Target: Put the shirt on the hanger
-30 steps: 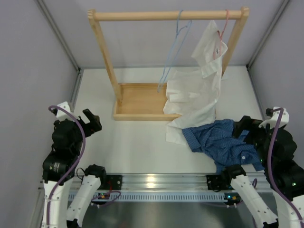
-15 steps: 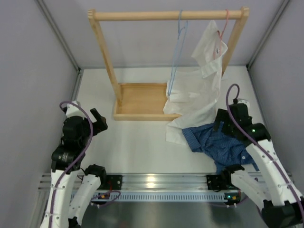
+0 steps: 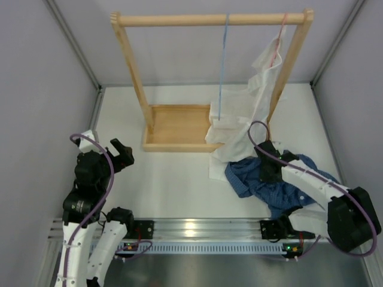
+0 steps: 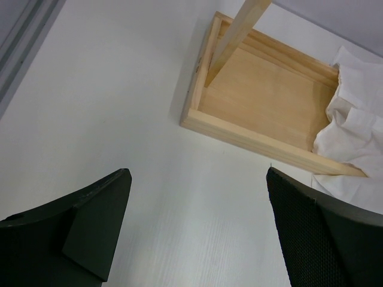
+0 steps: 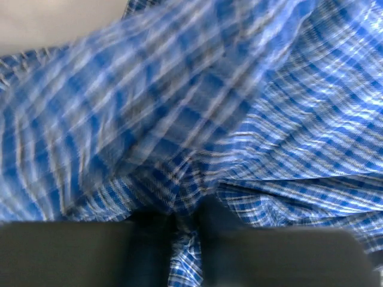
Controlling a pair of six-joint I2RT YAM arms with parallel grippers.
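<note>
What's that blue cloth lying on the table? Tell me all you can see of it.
It is a dark blue, finely checked shirt of soft cloth, lying crumpled in a heap on the white table, near the right side. Its far edge meets the hanging white shirt. The right gripper pinches a fold of it; the wrist view is partly blurred.

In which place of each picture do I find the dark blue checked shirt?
Top external: the shirt lies right of centre, under the right hand.
Left wrist: not in it.
Right wrist: the shirt fills the picture, a fold pinched at the bottom edge.
Shared landmark: the right hand, in both those views.
</note>
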